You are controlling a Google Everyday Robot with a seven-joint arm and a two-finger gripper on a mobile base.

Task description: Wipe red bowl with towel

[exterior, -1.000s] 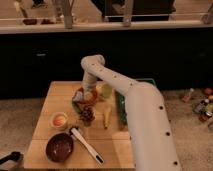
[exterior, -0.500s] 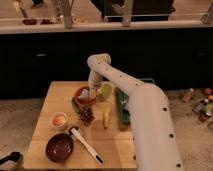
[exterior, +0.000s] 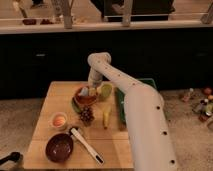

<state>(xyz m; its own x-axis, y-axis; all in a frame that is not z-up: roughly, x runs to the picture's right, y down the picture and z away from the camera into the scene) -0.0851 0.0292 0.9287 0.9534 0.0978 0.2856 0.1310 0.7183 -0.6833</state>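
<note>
**Desk:** What is on your screen, nearest first?

**Operator:** At the front of the wooden surface [exterior: 55, 97] I see a dark bowl [exterior: 59, 147]. A mostly white utensil [exterior: 86, 145] lies slantwise just beside it. Behind them sit a small pale cup [exterior: 59, 120] with something orange in it, a brown cone-like lump [exterior: 86, 116] and a banana [exterior: 106, 116].

**Desk:** And the red bowl?

**Operator:** The red bowl [exterior: 79, 100] is past the lump, near the middle of the surface toward the far edge. It looks orange-red with a darker inside, and something green shows under its left rim. I cannot tell whether it sits flat or tilted.

**Desk:** How does it lie to the tool?

**Operator:** The tool [exterior: 88, 92] is down inside the bowl, at its far right part. A pale patch [exterior: 83, 92] shows there too. It may be the towel, but I cannot be sure. The tool is together, but I cannot tell if it is clamped on anything.

**Desk:** Farther back?

**Operator:** A green cup [exterior: 105, 91] stands just right of the bowl, with a green tray [exterior: 120, 102] beyond it. The white arm [exterior: 142, 120] reaches in from the right foreground.
</note>
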